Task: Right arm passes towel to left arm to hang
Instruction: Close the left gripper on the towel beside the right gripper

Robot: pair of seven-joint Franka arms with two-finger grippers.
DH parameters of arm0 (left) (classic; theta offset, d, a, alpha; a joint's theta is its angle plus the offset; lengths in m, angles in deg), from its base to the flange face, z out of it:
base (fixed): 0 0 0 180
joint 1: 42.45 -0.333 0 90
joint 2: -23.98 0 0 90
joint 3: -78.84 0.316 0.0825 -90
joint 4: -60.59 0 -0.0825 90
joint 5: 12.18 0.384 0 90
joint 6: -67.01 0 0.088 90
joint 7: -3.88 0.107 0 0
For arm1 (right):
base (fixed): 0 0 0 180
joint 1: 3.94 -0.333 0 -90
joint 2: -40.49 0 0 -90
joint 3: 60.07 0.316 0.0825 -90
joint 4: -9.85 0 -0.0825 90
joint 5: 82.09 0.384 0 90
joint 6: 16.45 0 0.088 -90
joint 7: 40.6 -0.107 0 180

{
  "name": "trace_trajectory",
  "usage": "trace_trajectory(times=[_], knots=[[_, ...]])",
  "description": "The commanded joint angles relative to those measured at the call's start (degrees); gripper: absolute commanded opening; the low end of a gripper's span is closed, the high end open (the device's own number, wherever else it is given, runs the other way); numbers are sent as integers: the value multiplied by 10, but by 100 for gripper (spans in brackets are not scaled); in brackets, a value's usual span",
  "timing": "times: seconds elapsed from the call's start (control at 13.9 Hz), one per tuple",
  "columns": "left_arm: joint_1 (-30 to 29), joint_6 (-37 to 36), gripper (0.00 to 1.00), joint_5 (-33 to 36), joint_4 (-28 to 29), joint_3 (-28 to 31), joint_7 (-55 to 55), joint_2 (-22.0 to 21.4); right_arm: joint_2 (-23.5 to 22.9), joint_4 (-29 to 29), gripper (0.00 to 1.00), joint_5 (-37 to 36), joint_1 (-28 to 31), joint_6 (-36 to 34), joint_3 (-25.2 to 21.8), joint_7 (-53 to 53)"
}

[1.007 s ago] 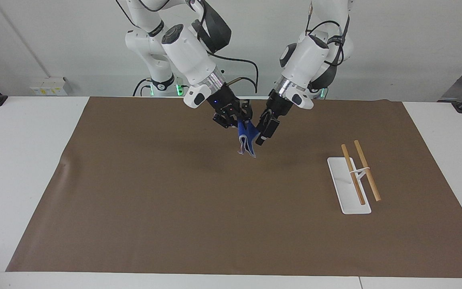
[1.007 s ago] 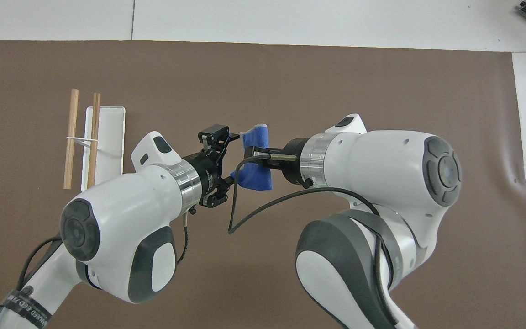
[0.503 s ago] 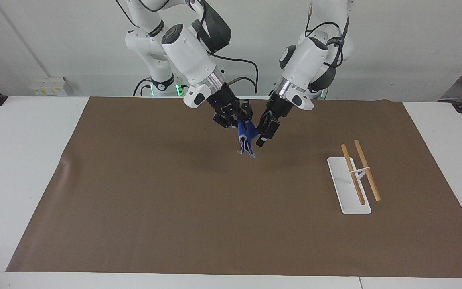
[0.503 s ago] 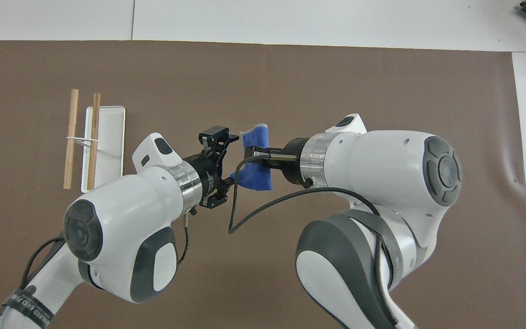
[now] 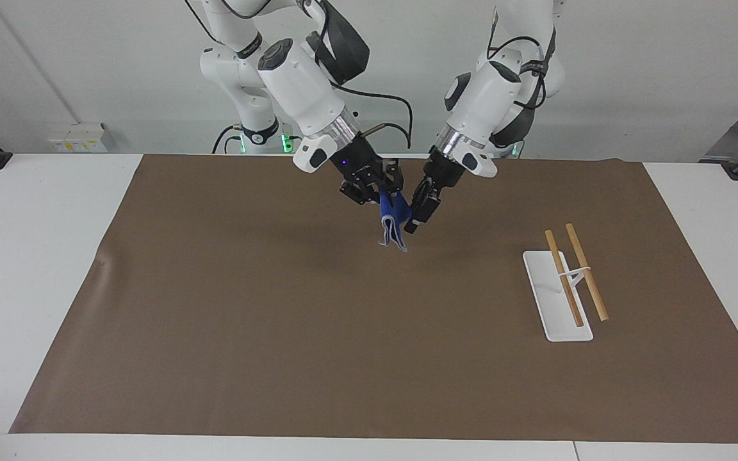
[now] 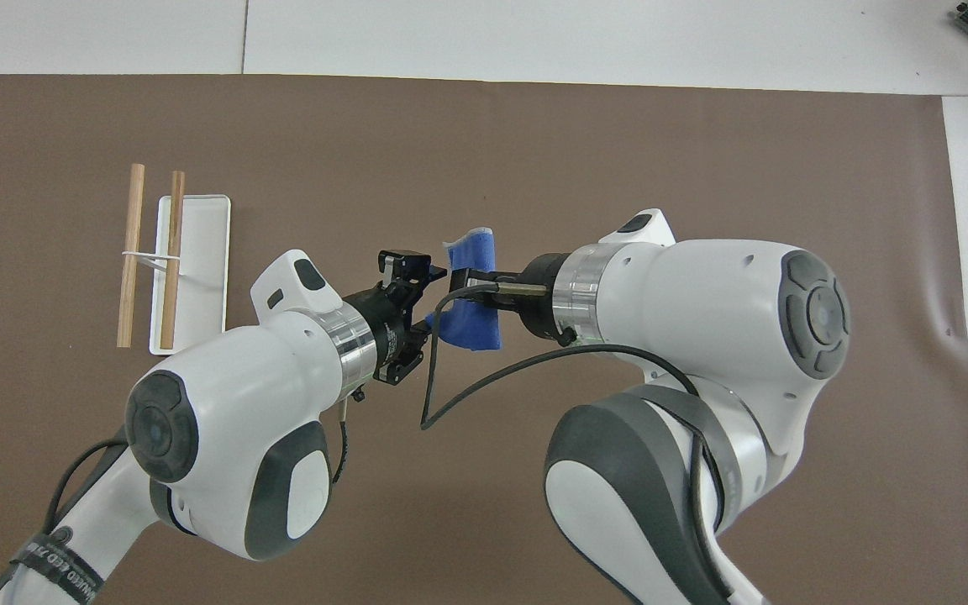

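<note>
The right gripper, black and angular, is closed on the upper fold of the towel, up in the air over the brown mat. The towel is a small royal-blue terry cloth with a pale edging; it hangs below the fingers in soft bunched folds, clear of the mat, and from overhead it shows as a crumpled blue band pinched at its middle.

Just beside it, at about 3 o'clock of the towel in the facing view, the left gripper slants down toward the cloth. Its black fingers stand spread, one on each side of the towel's edge in the overhead view, and whether they touch the cloth I cannot tell.

Behind each gripper comes a shiny silver wrist ring, then smooth white rounded arm shells with dark grey joint caps. A thin black cable loops from the right arm under its wrist. The left arm carries a black oval patch.

The mat is a flat, matte sheet covering most of the white table. Toward the left arm's end, at about 4 o'clock from the towel in the facing view, lies a white rectangular tray base bearing a rack of two slim, round wooden rods side by side, joined by a thin white crosspiece.
</note>
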Motion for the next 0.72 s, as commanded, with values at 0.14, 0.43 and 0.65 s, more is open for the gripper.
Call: trace_trajectory(times=[0.14,0.43,0.65], knots=[[15,-4,37,-14,8,8,16,-5,5,0,0,16,8,-8,2,15],[14,-30,23,-14,18,9,64,-12,5,0,0,16,8,-9,2,15],[14,-45,0,-14,29,9,118,-18,5,0,0,15,8,-9,2,14]])
